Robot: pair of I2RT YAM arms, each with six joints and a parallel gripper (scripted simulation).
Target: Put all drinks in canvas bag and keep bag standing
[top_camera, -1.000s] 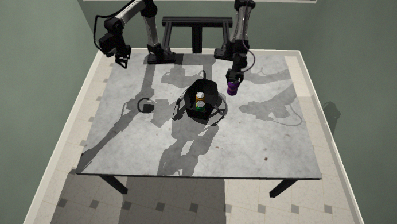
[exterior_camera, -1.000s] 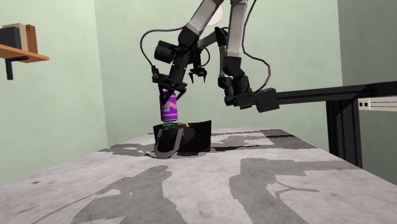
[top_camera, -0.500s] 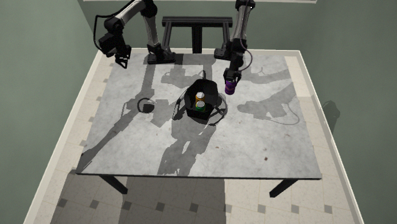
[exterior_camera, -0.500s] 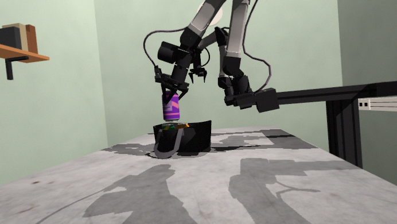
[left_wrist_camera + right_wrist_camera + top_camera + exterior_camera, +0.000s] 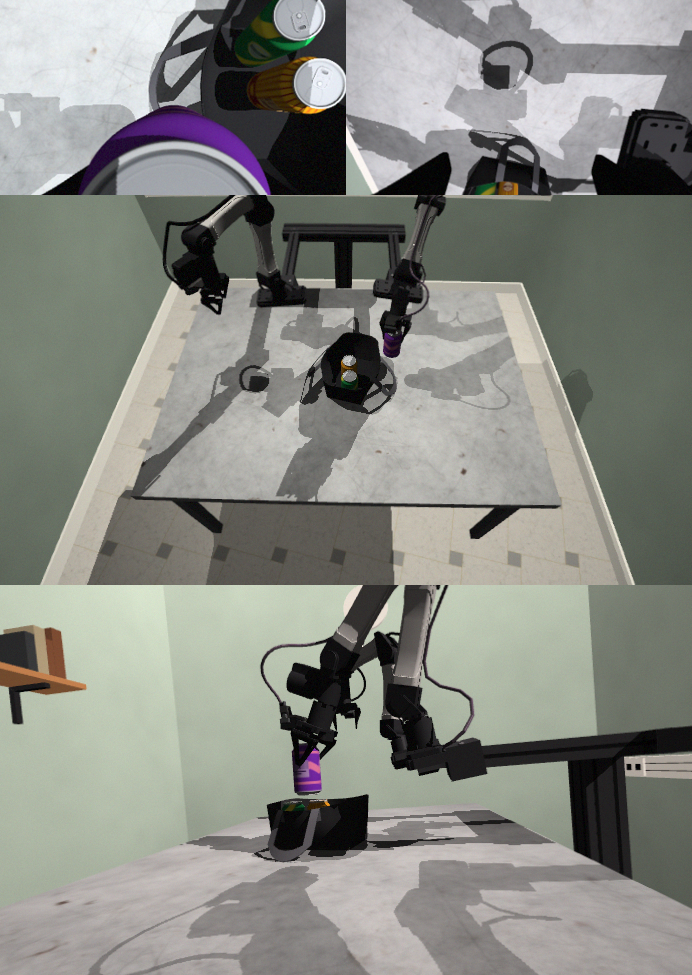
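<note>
The purple can [image 5: 392, 347] [image 5: 308, 777] [image 5: 213, 131] hangs clamped in the left end effector [image 5: 394, 335] [image 5: 312, 760], near the black bag [image 5: 367, 350] [image 5: 350, 825] [image 5: 322, 139] [image 5: 484, 169]; right end effector [image 5: 212, 306] [image 5: 346, 725] [image 5: 521, 162] parted.

A grey, marbled surface [image 5: 425, 455] [image 5: 400, 895] [image 5: 52, 52] [image 5: 398, 57] carries the black canvas bag [image 5: 345, 395] [image 5: 345, 825] [image 5: 278, 131] [image 5: 481, 170], which stands just toward twelve o'clock from its centre.

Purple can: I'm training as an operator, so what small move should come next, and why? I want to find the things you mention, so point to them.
Probably ease the left gripper [image 5: 395, 334] [image 5: 312, 757] sideways over the canvas bag [image 5: 350, 395] [image 5: 347, 827] [image 5: 269, 126] [image 5: 481, 167] before lowering: the purple can [image 5: 392, 346] [image 5: 307, 775] [image 5: 174, 124] hangs beside the opening in the top view, and above the rim in the exterior view.
</note>
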